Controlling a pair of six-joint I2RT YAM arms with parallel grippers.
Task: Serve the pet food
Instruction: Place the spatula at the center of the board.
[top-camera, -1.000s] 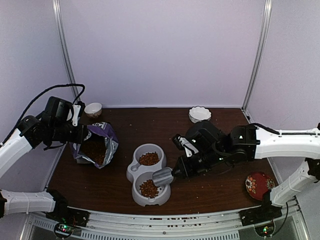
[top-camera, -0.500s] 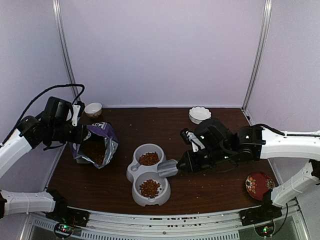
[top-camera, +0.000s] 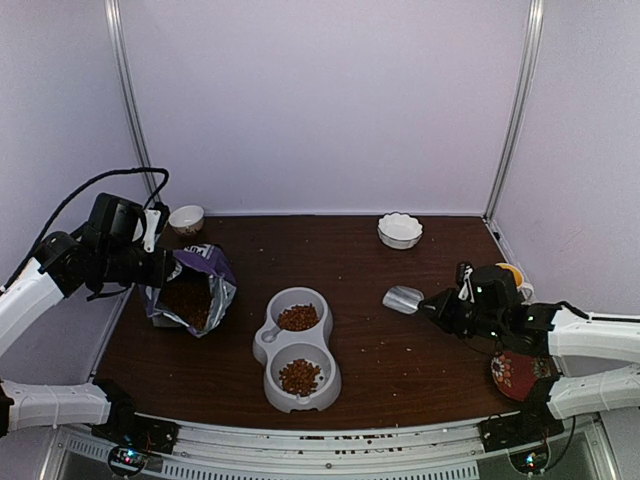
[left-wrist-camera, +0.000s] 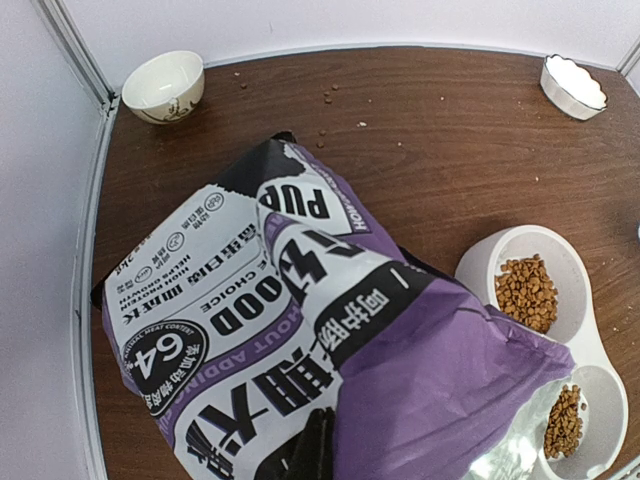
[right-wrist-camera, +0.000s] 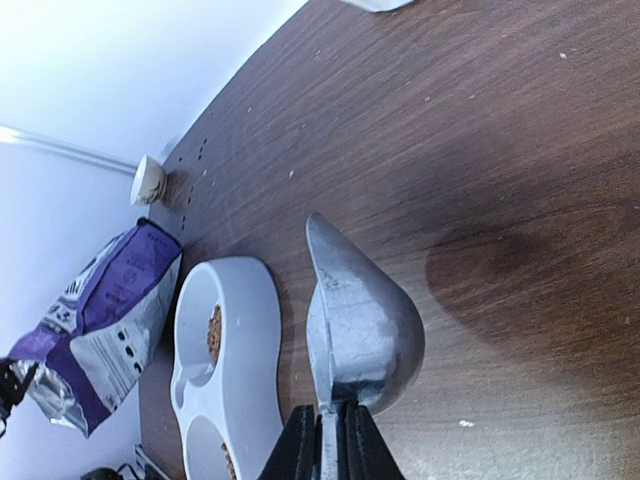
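Pale lilac walls (top-camera: 320, 100) close in a dark brown table (top-camera: 400, 370). On the left of it the left arm (top-camera: 30, 290) reaches in to a purple bag (top-camera: 200, 290), which stands tilted with its mouth open towards the middle. The left gripper (top-camera: 162, 268) sits on the bag's outer rim and looks closed on it, though the fingers themselves are hidden. From the right, the right arm (top-camera: 590, 335) lies low along the table edge. A grey double bowl (top-camera: 270, 345) sits at the centre front, one well behind the other. To its right and well apart from it, the metal scoop (top-camera: 402, 298) hangs above the wood with its shadow underneath. The right gripper (right-wrist-camera: 322, 450) is pinched narrow on the scoop's handle. A red plate (top-camera: 515, 368) lies at the near right, partly under the arm. A white fluted dish (top-camera: 400, 229) stands at the back, and a cream cup (top-camera: 186, 218) in the back-left corner. Kibble (top-camera: 298, 318) fills part of both wells, more shows inside the bag, and a few stray pellets dot the table.
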